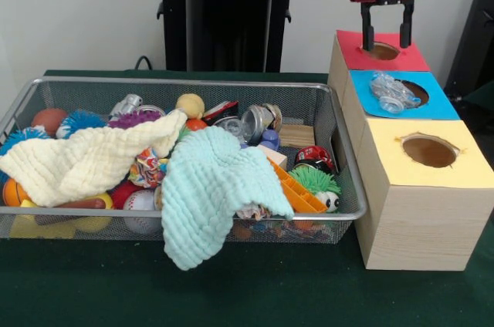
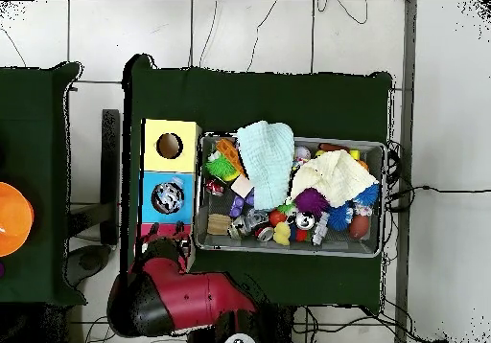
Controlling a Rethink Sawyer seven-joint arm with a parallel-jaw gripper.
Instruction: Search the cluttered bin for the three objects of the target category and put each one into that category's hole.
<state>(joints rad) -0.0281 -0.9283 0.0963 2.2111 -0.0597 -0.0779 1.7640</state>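
Observation:
The wire mesh bin is full of toys, balls and cloths; it also shows in the overhead view. One crushed clear bottle lies on the blue box's top, at the edge of its hole; overhead it covers that hole. My gripper hangs open and empty above the red box's hole, just behind the blue box. A shiny crinkled piece sits at the bin's back left; I cannot tell whether it is a bottle or a can.
Three wooden boxes stand in a row right of the bin: red top, blue top, yellow top. A cream cloth and a mint cloth cover much of the bin. A crushed silver can lies mid-back.

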